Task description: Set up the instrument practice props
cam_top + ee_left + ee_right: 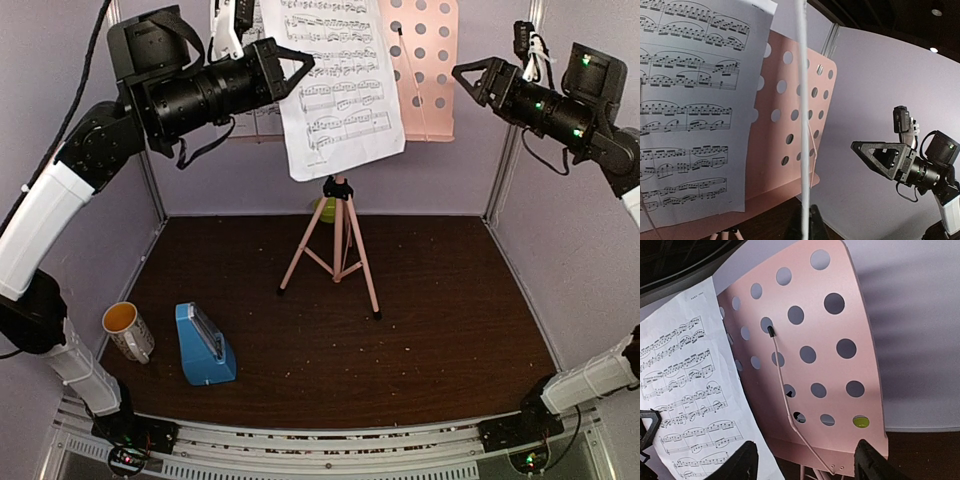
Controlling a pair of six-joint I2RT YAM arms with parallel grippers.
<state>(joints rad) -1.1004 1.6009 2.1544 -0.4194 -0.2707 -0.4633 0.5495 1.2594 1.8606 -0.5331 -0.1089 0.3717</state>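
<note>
Right, starting at the left front of the worktop [420, 330]: cream mug [128, 332], orange inside showing, contents impossible to make out. Just beside it to the right, blue metronome [205, 345], standing upright under its clear cover. Tucked behind the tripod legs, lime-green bowl [325, 209], mostly hidden, so no telling what it holds; peeks through one desk hole in the right wrist view.

Centre stage, pink music stand [340, 250], tripod planted mid-worktop, perforated desk up high. Lying against the desk's left half, second page [690, 115]. Hanging in front, tilted and dipping below the desk's ledge, front page [340, 90].

On to the left fingers [300, 60]: pinched fully together at the front page's left edge, paper showing as a thin white strip edge-on in the left wrist view. Over to the right fingers [742, 464]: spread wide, gripping nothing, hovering just off the bare right half of the desk.

As for writing: printed staves and notes across both pages; tiny line of print near one page's top corner, too small to read.
</note>
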